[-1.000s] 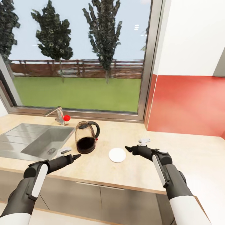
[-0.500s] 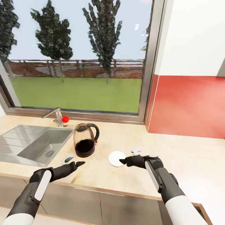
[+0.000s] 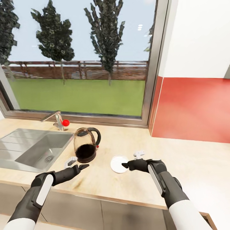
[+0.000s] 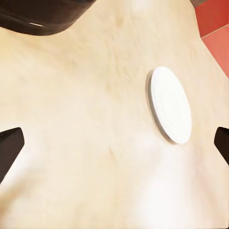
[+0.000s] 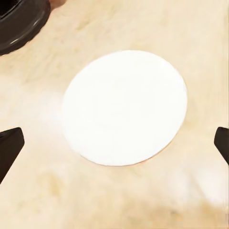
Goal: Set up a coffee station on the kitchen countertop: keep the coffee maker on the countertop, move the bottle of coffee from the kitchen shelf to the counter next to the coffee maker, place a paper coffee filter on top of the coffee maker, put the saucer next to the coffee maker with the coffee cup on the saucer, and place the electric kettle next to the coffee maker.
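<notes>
Because the saucer [image 3: 119,164] lies flat on the countertop [image 3: 166,153] directly ahead of the right gripper [image 3: 125,165], at about 9 o'clock from its tips in the head view and just beside them, the right arm is plainly the nearer one for a pick. Its jaws stand spread wide: in the right wrist view the two dark fingertips [image 5: 10,145] sit at opposite edges with the white saucer [image 5: 125,107] centred between them, nothing held. The left gripper [image 3: 82,167] hovers at roughly 8 o'clock of the saucer, farther off, also spread with nothing in it; its wrist view shows the saucer [image 4: 171,104] ahead and off to one side. The disc is round, so no long axis governs the approach; only its thin rim matters. The electric kettle [image 3: 85,144] stands at about 10 o'clock from the saucer, near the sink [image 3: 28,147], handle turned toward 3 o'clock.
</notes>
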